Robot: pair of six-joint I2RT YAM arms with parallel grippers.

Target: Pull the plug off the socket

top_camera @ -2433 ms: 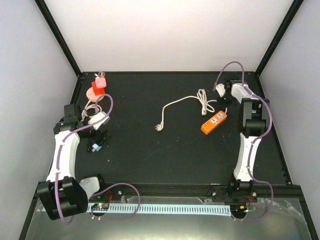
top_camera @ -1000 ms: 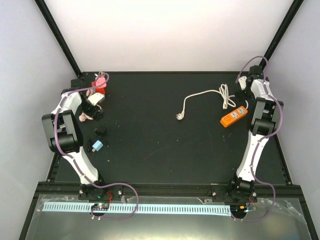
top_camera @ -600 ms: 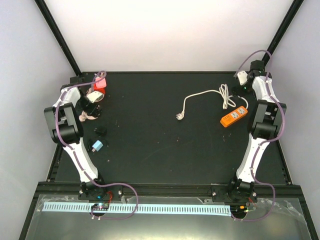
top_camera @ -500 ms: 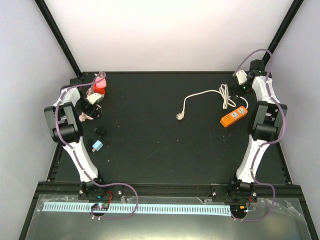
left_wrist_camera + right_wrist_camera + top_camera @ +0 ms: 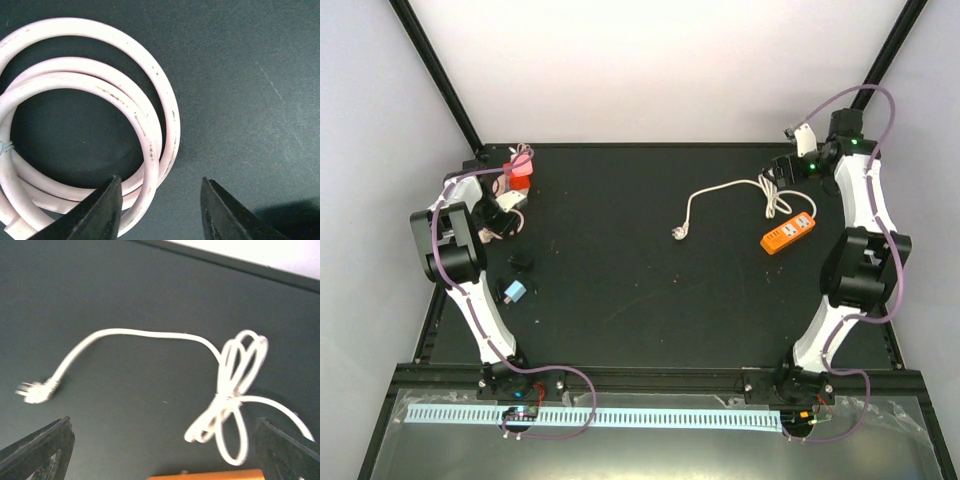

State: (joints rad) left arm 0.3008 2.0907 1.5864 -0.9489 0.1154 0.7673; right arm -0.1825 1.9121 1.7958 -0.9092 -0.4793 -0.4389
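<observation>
Toward the upper left of the overhead view, the left gripper (image 5: 160,192) hangs low over a coiled whitish cable (image 5: 173,120), near a red-and-pink socket block (image 5: 517,169). I take that block for the plug-and-socket pair, though it is too small to tell how the plug is seated. The gripper's fingers stand half spread, one edge over the coil, pinching nothing. Centre frame, a loose white plug (image 5: 677,233) lies on the black table (image 5: 620,300); its cord (image 5: 150,333) runs right to an orange power strip (image 5: 788,232). Upper right, the right gripper (image 5: 162,422) hovers spread wide and empty. The step in hand looks like lining up a grasp. Next, the fingers need to settle on the plug body, not the cable, with the socket steadied for a straight pull.
</observation>
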